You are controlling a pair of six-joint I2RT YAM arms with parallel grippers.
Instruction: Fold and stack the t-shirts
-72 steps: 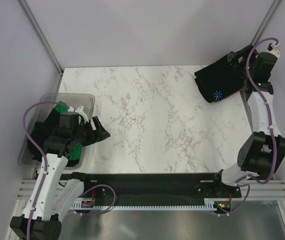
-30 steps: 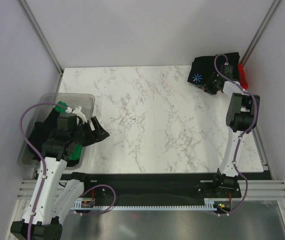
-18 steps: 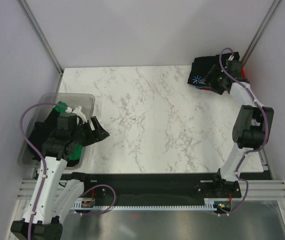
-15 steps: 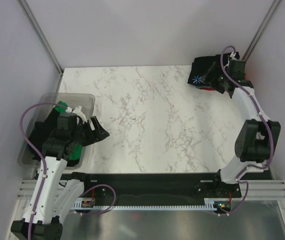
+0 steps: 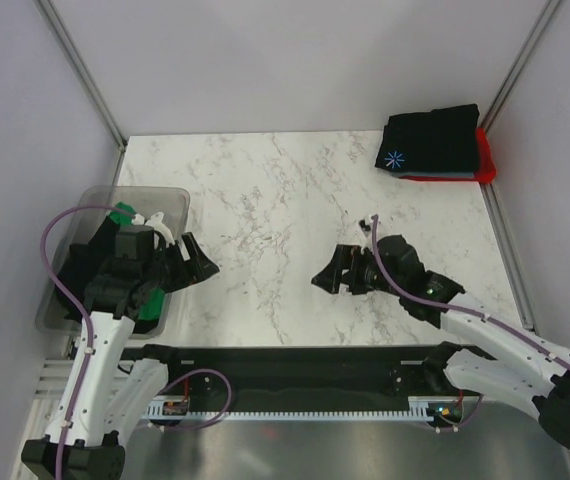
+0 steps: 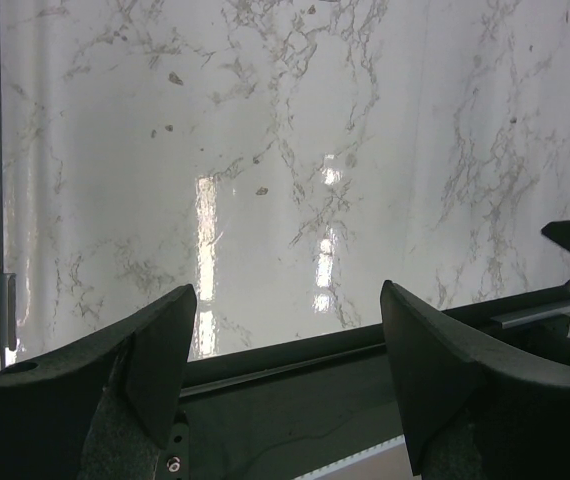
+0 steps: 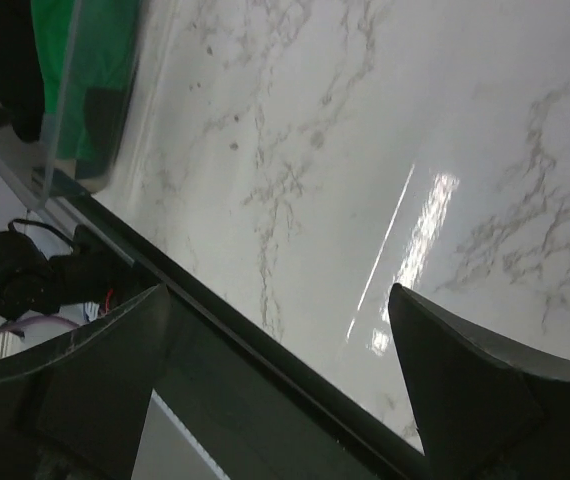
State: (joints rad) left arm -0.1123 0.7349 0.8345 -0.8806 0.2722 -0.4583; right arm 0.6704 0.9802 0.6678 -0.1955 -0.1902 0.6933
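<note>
While the left gripper point(image 5: 201, 257) and right gripper point(image 5: 328, 272) both hang spread and empty, folded t-shirts point(image 5: 430, 143) sit stacked far beyond the right one, and a green t-shirt point(image 5: 117, 213) waits in the clear bin point(image 5: 135, 192) just behind the left, where a grab might snag two together.

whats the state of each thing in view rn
black shirt with star print: folded, on top of stack
red shirt: under it, edge showing
green shirt: bunched up in bin
bin: holding clothes
left hand: open, empty
right hand: open, empty
</note>
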